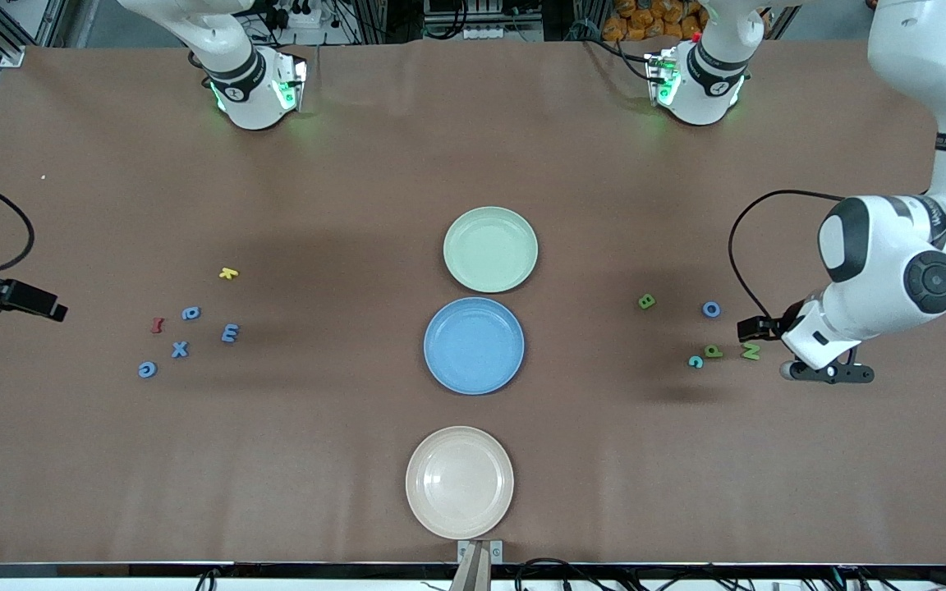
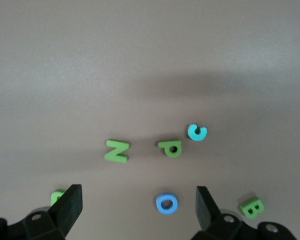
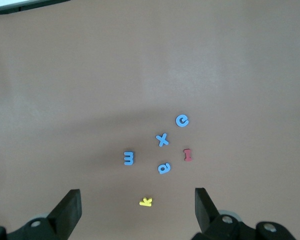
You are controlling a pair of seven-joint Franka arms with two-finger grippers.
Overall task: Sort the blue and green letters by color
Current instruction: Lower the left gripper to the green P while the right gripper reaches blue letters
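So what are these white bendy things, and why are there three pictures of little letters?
They are two robot arms. The big picture looks down on the brown table from across it. The other two come from cameras on the arms' wrists. The left end effector hangs open beside the green N, near a green P, green B and blue O. The right end effector, also open, looks down on four blue letters, a red one and a yellow one. Nothing is held. A green plate, blue plate and beige plate wait mid-table.
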